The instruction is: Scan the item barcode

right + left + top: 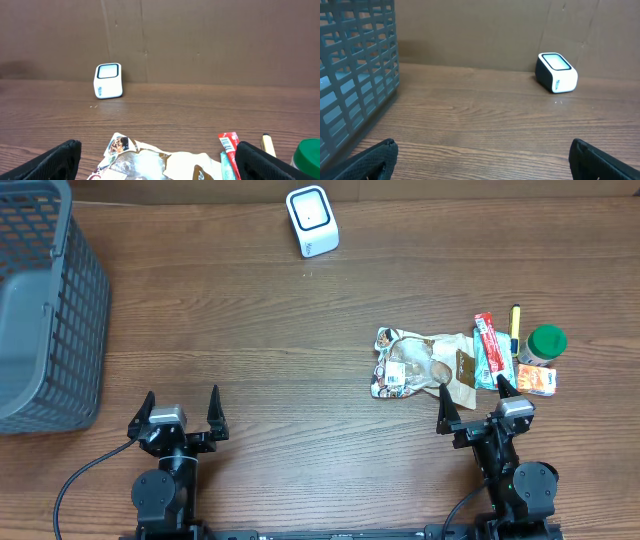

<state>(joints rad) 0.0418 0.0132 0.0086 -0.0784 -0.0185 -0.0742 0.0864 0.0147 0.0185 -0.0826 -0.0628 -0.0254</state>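
Grey plastic basket [45,310] at the far left of the tabletop [280,390], upright, cut off by the top and left edges of the overhead view, with square-grid lattice walls and a solid rim. Same basket [355,75] filling the left side of the left wrist view, lighter grey showing through its openings. Brown wood-grain tabletop [480,120], grain running left to right, stretching back to a plain brown wall [470,30]. Same tabletop [180,107] and wall [210,35] in the right wrist view, faint vertical seams crossing the wall there. Thin black cable [72,478] curving over the near left part of the tabletop, well apart from the basket.
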